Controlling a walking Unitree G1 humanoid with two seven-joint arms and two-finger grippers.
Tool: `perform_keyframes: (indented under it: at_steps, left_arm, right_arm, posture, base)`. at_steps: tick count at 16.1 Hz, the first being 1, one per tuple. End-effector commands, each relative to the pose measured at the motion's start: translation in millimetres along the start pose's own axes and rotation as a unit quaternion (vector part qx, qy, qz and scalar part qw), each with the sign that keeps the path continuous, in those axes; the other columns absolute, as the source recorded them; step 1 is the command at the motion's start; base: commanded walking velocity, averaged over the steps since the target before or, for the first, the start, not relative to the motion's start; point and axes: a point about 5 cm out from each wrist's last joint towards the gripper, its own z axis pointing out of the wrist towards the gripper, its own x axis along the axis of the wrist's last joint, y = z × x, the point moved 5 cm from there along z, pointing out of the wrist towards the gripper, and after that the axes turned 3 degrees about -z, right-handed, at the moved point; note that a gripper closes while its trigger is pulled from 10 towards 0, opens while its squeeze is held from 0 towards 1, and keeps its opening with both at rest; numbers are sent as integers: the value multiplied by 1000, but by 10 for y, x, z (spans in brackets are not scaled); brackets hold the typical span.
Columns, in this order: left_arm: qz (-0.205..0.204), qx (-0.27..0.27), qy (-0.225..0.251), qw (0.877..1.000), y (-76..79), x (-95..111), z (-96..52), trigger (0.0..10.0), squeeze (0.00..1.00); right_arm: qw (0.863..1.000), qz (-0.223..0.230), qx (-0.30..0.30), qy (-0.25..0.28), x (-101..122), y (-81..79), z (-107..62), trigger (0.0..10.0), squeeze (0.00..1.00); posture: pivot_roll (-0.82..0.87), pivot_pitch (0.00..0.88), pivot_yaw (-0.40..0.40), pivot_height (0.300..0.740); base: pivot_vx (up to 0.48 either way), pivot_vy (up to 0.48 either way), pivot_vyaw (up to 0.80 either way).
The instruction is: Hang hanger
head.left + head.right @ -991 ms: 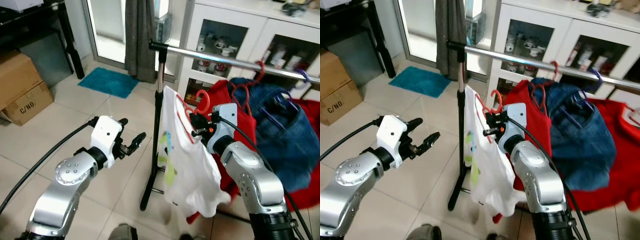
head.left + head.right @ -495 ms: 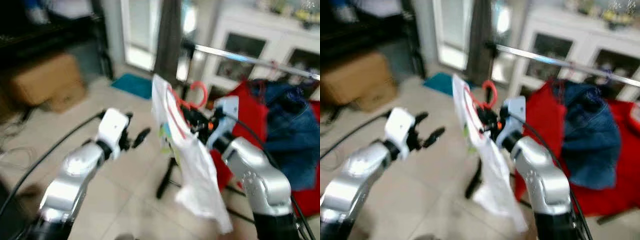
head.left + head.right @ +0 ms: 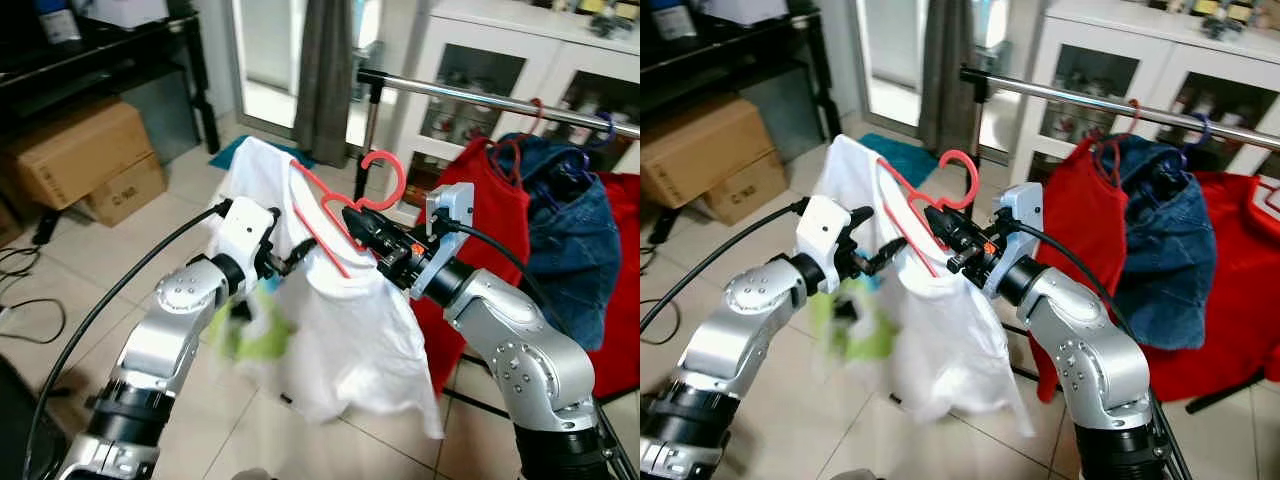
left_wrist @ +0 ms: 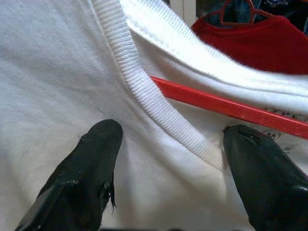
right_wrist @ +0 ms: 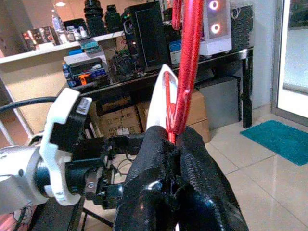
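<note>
The red hanger (image 3: 345,225), thin and smooth with a curled hook at its top, is pinched at the neck between the closed black fingers of the right gripper (image 3: 368,228), which holds it up in front of the robot, short of the rail. A white T-shirt (image 3: 350,330) of soft knit hangs from the hanger and drapes below the right gripper, a yellow-green print blurred low on its front. The left gripper (image 4: 168,163) sits against the shirt just below the ribbed collar (image 4: 154,103), its two fingers spread wide on either side of the collar with nothing clamped between them; a straight red arm of the hanger crosses under the cloth just beyond its fingertips.

Beyond the right gripper a shiny metal rail (image 3: 500,100) runs on a black upright post. On it hang a red garment (image 3: 480,210) and a blue denim one (image 3: 570,240). Behind the rail stands a white glass-door cabinet (image 3: 480,70) with small items inside, too small to identify. Out past the left gripper, cardboard boxes (image 3: 85,160) rest on the pale tiled floor (image 3: 110,250).
</note>
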Motion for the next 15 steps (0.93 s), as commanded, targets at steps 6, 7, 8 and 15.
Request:
perform_keyframes:
  at_steps: [6, 7, 8, 15]
  left_arm:
    - [-6, -25, 15, 1000, 18, 53, 111, 0, 0]
    - [-6, -25, 16, 1000, 21, 54, 114, 0, 0]
    - [-6, -24, 20, 1000, 14, 55, 120, 0, 0]
    - [-8, -18, 27, 999, 35, 66, 97, 0, 0]
  right_arm:
    - [999, 5, 25, 20, 137, -62, -35, 0, 0]
    - [999, 5, 25, 20, 138, -60, -35, 0, 0]
    - [1000, 5, 24, 18, 136, -54, -36, 0, 0]
    - [1000, -18, -18, 0, 83, 99, -47, 0, 0]
  posture:
    - [36, 0, -4, 740]
    - [36, 0, -5, 740]
    - [36, 0, -6, 740]
    - [36, 0, -7, 740]
  base:
    - [0, 0, 0]
    - [0, 0, 0]
    - [0, 0, 0]
    - [0, 0, 0]
